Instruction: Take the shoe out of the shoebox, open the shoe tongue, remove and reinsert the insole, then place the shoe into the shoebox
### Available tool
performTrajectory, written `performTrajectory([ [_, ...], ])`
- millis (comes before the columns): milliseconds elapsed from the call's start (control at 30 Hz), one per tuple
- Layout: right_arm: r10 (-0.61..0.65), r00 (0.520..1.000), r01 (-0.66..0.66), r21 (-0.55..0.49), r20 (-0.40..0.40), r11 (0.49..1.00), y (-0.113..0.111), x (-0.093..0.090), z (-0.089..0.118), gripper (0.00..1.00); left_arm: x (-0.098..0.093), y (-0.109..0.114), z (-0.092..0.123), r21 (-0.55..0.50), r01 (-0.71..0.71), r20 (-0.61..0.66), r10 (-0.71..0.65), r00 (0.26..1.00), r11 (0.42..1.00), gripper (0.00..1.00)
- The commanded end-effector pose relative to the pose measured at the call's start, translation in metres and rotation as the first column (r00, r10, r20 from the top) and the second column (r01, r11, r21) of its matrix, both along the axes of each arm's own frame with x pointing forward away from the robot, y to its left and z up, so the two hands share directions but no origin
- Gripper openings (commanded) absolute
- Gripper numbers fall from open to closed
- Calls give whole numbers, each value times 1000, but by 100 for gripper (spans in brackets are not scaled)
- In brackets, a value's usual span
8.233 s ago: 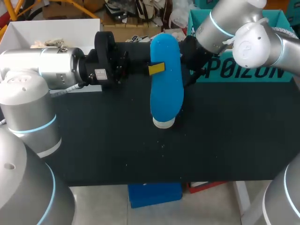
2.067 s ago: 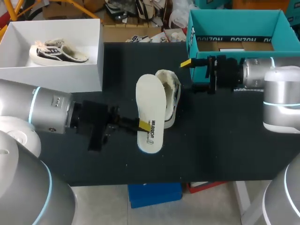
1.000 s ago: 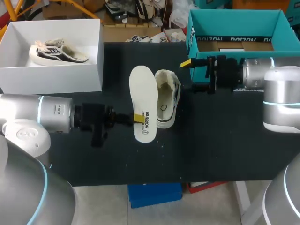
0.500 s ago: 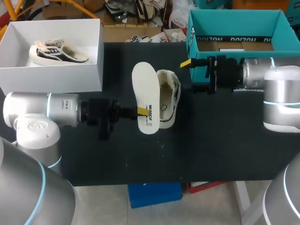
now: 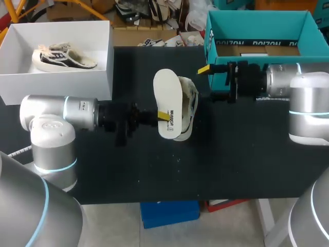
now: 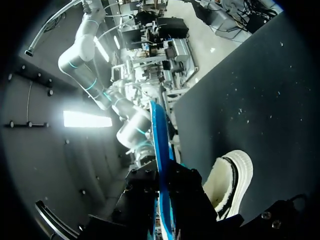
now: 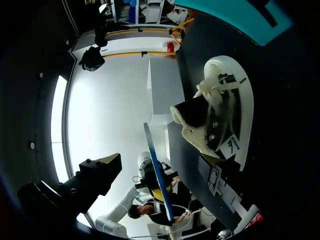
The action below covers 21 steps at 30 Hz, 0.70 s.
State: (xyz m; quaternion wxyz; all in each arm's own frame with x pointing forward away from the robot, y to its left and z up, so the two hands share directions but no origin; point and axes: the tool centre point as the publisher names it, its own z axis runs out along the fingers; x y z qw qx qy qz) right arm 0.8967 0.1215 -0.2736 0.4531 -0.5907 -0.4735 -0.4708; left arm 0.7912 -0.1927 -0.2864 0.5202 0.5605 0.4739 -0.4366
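Sitting at the far left corner of the bench point(image 5: 154, 170) is a white shoebox point(image 5: 77, 85), lid off, with a dark-and-cream fleece-lined shoe point(image 5: 61, 56) lying inside it. Just in front of that box the left arm point(image 5: 61, 113) comes in low and level over the bench, pointing toward the middle. Its left gripper point(image 5: 162, 114) is clamped on the long edge of a white insole point(image 5: 168, 98), close to the printed heel end, one yellow tip showing against the insole's upper face. The insole is lifted off the bench and held roughly flat; in the left wrist view it is seen edge-on between the black fingers, with its blue underside showing. In the head view it overlaps the left side of the cream fleece-lined shoe point(image 5: 189, 110), which rests on its sole on the bench near the middle, outside both boxes. I cannot tell whether insole and shoe touch. The right wrist view shows this shoe's fluffy collar gaping open. To the right of the shoe and apart from it, the right gripper point(image 5: 208, 82) hangs above the bench with its fingers spread wide and nothing between them, pointing toward the shoe. Behind it, at the far right corner, stands a teal shoebox point(image 5: 288, 25), open, with a cardboard sheet on its floor.
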Motion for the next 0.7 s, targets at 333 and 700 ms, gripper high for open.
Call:
performTrajectory([
  [333, -3, 1000, 3, -1, 0, 1000, 2, 0, -1, 100, 8, -9, -5, 20, 55, -40, -54, 998, 998, 0],
  [700, 82, 992, -81, -15, 92, 997, 11, -5, 3, 100, 8, -9, -5, 20, 55, -40, -54, 998, 998, 0],
])
